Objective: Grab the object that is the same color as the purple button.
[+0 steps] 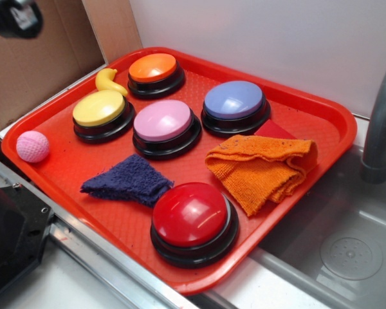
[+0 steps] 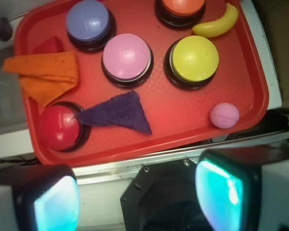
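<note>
Red tray (image 2: 260,72), end effector (image 2: 135,192) above (wide open, empty)

Rag (image 1: 128,181) on tray (image 1: 328,116), between two buttons, third button (image 1: 234,102) farther back.

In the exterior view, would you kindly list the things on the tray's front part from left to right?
Pink ball → purple rag → red button → orange cloth.
</note>
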`<state>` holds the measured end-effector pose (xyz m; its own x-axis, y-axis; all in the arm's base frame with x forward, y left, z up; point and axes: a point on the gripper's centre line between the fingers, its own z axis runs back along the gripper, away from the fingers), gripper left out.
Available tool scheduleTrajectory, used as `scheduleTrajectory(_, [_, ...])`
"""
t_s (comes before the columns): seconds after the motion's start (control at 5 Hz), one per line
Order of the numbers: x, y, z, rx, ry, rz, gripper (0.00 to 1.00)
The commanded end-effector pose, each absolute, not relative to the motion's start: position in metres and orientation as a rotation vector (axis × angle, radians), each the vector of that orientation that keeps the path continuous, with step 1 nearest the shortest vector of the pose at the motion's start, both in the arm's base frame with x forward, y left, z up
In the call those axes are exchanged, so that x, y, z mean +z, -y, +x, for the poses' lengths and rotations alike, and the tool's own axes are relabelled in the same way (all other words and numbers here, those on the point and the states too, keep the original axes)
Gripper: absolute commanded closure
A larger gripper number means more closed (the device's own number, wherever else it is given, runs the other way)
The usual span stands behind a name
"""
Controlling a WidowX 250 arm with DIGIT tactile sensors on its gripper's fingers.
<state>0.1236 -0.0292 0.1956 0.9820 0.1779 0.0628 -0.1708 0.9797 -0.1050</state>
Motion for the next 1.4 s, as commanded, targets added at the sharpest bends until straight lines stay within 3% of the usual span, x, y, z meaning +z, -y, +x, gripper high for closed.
scheduleTrajectory(0.0, [0.145,0.043,0.144,0.516,0.148,-0.122,0.0])
scheduleTrajectory(0.6, [0.061,0.051,0.177,0.839,0.169,-0.017,0.0])
scheduleTrajectory(0.8, [0.041,0.045,0.182,0.929,0.146,0.008,0.0])
scheduleTrajectory(1.2, [0.01,0.053,0.18,0.925,0.125,-0.004,0.0])
